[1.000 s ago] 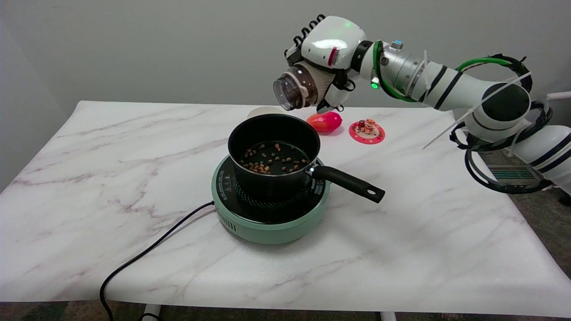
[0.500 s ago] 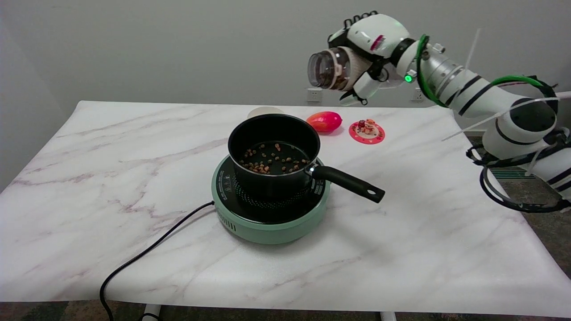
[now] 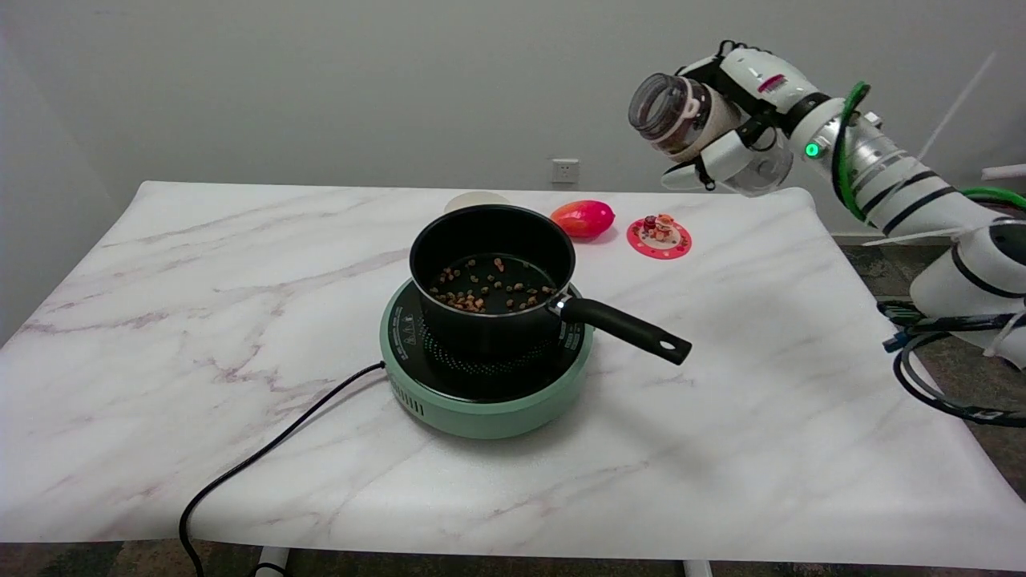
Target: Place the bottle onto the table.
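Note:
My right hand (image 3: 741, 112) holds a clear plastic bottle (image 3: 672, 114) high in the air above the table's far right corner. The bottle is tilted, its open mouth pointing up and to the left, and a little brown content shows near its neck. The fingers wrap around the bottle's body and hide part of it. The marble table (image 3: 761, 385) lies well below the hand.
A black saucepan (image 3: 490, 272) with brown bits inside sits on a green hotplate (image 3: 486, 401), its handle (image 3: 625, 328) pointing right. Behind it are a red fruit-like object (image 3: 583, 218), a pink disc with small items (image 3: 659, 236) and a white rim (image 3: 473, 200). A black cord (image 3: 264, 457) runs off the front left.
The right hand has carried the bottle away from above the pan, up and to the right, and has turned its mouth from sideways-down towards upward. Nothing on the table has moved.

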You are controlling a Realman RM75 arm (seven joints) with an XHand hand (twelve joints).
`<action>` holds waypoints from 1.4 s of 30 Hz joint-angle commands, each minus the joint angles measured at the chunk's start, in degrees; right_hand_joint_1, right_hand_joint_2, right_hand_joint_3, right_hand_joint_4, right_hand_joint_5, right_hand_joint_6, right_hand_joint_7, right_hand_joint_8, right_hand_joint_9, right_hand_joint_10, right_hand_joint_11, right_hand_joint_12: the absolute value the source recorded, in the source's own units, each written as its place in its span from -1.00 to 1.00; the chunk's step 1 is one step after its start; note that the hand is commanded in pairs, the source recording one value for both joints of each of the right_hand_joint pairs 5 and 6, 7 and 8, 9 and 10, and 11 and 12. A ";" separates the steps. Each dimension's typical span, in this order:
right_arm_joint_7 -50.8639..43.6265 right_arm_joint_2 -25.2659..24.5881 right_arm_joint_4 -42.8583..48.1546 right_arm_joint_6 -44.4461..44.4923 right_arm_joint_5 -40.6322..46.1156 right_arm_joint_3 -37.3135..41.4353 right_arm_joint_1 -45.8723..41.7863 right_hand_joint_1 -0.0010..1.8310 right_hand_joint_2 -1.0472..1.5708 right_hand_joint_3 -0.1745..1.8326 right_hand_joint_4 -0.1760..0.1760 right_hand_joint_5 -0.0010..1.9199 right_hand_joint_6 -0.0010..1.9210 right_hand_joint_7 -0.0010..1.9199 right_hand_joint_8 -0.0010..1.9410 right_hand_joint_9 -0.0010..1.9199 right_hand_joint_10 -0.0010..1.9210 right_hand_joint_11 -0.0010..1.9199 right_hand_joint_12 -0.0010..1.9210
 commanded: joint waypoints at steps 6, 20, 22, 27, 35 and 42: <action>-8.22 -9.76 -19.76 22.34 35.57 13.75 -8.87 0.56 0.57 -0.27 0.00 0.62 0.62 0.82 0.80 0.41 0.41 0.25 0.25; -9.18 -9.36 -35.17 31.85 56.27 1.54 -4.56 0.55 0.60 -0.31 0.00 0.63 0.63 0.83 0.81 0.43 0.43 0.26 0.26; -9.02 -9.36 -39.09 33.77 58.82 -1.49 -2.88 0.55 0.61 -0.32 0.00 0.62 0.62 0.83 0.81 0.43 0.43 0.26 0.26; -9.58 -10.39 -43.90 36.09 62.03 -5.82 -0.40 0.55 0.61 -0.30 0.00 0.63 0.63 0.84 0.82 0.43 0.43 0.26 0.26; -23.28 -15.20 -47.11 35.54 68.92 -5.91 2.01 0.52 0.69 -0.33 0.00 0.71 0.71 0.89 0.87 0.47 0.47 0.32 0.32; -29.71 -17.43 -52.45 36.01 70.18 -7.58 6.55 0.51 0.71 -0.36 0.00 0.72 0.72 0.89 0.87 0.48 0.48 0.32 0.32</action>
